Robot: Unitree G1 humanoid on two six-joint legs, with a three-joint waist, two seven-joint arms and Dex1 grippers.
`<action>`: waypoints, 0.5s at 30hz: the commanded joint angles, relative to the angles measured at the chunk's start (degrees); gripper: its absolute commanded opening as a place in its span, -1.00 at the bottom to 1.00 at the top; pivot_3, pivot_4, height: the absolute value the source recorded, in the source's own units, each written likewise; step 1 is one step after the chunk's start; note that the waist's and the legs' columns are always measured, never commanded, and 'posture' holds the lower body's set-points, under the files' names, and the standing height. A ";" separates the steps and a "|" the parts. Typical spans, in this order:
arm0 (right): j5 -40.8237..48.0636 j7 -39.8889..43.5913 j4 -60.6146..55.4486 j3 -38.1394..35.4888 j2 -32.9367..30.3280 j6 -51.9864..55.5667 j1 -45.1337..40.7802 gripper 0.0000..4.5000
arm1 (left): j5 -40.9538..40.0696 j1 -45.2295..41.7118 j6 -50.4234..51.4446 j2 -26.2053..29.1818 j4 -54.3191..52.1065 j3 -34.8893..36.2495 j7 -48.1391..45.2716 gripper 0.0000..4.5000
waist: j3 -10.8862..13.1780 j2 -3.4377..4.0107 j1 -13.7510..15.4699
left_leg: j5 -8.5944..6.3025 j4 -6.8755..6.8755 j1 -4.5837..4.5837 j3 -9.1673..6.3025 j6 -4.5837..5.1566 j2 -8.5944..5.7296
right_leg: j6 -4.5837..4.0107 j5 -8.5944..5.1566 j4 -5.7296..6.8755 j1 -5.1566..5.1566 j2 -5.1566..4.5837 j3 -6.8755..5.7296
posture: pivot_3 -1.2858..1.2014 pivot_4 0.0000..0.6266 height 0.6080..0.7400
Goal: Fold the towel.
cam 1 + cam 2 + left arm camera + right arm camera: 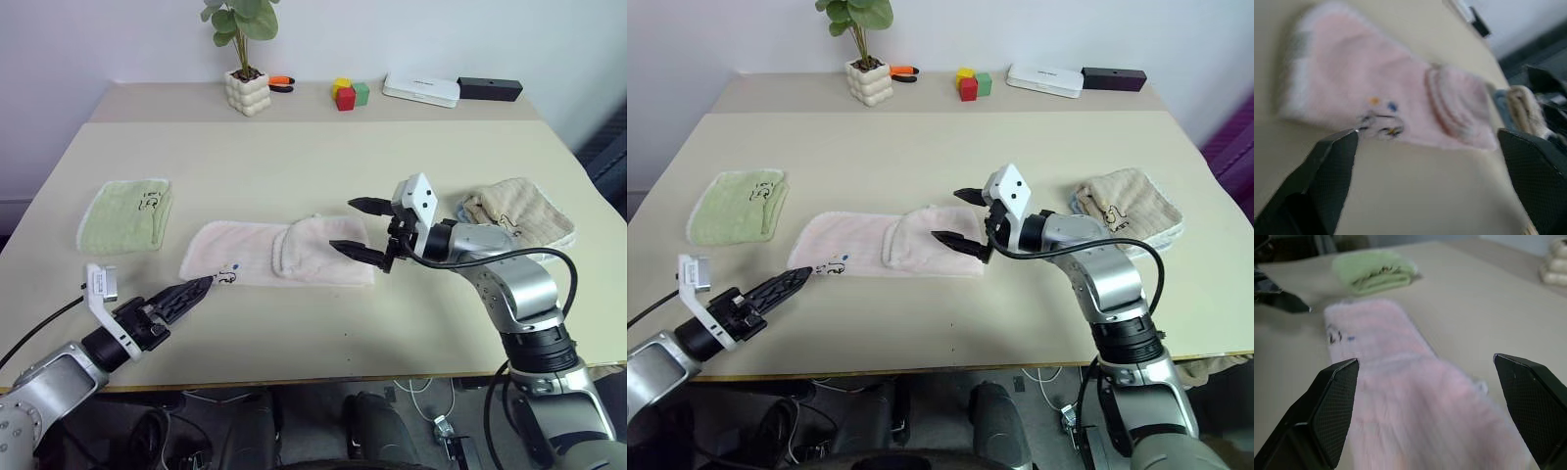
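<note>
Clearly soft work: the towel [279, 253] lies long and flat on the table [294, 157], its right end lapped back over itself, both grippers free of it.

Pale pink terry like this looks light and limp, likely to sag and drag rather than hold shape, so pinching 2 corners or the scalloped edge should suit better than the middle. The left gripper [201, 287] reaches low and nearly level toward the near left corner by the cartoon print, its fingers spread wide in the wrist view, holding nothing. The right gripper [361, 227] hovers over the doubled right end, fingers spread wide and empty, pointing leftward.
</note>
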 commanded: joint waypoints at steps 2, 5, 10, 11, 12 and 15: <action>2.06 0.28 -2.67 -1.90 -0.01 -0.39 -1.18 1.00 | -7.62 3.49 -2.63 -2.77 -1.13 2.61 9.26 0.98 | 0.00 0.00 0.00 | 0.00 0.00 0.00 0.01 0.00 0.00 | -0.01 0.00 -0.02 0.00 -0.04 0.00 | 0.03 -0.52 0.92; 2.03 0.24 -3.56 -0.98 0.60 -0.80 -0.92 1.00 | -15.82 3.61 -5.30 -5.79 -0.77 1.02 15.26 0.98 | 0.00 0.00 0.11 | -0.01 0.00 0.00 0.01 0.01 0.02 | -0.01 0.00 -0.02 0.00 -0.24 0.00 | 0.03 -0.52 0.92; 4.24 2.94 -5.41 -2.51 -1.03 -0.64 0.65 1.00 | -18.95 0.62 -9.20 -8.54 1.28 -2.12 22.88 0.98 | -0.01 -0.01 0.30 | -0.01 0.02 0.00 0.00 0.02 -0.05 | -0.05 0.01 -0.06 0.05 -0.37 -0.01 | 0.03 -0.52 0.92; 7.03 4.37 -6.27 -3.83 -1.44 0.61 1.30 1.00 | -16.76 0.19 -9.58 -8.36 1.17 -2.90 23.17 0.98 | -0.02 -0.03 0.28 | -0.03 0.02 0.00 0.01 0.05 -0.07 | -0.06 0.01 -0.08 0.05 -0.38 -0.01 | 0.03 -0.52 0.92; 8.70 5.16 -6.84 -4.72 -1.80 1.42 1.74 1.00 | -16.55 -0.37 -9.90 -8.47 1.56 -3.41 23.85 0.98 | -0.02 -0.03 0.23 | -0.04 0.02 0.00 0.01 0.07 -0.08 | -0.05 0.02 -0.11 0.07 -0.37 -0.01 | 0.03 -0.52 0.92; 9.60 5.26 -7.16 -5.00 -2.46 1.92 2.36 1.00 | -15.42 -2.26 -10.67 -8.11 3.75 -4.75 25.23 0.98 | -0.01 -0.02 0.16 | -0.07 0.02 0.00 0.06 0.12 -0.12 | -0.05 0.02 -0.15 0.07 -0.36 -0.01 | 0.03 -0.52 0.92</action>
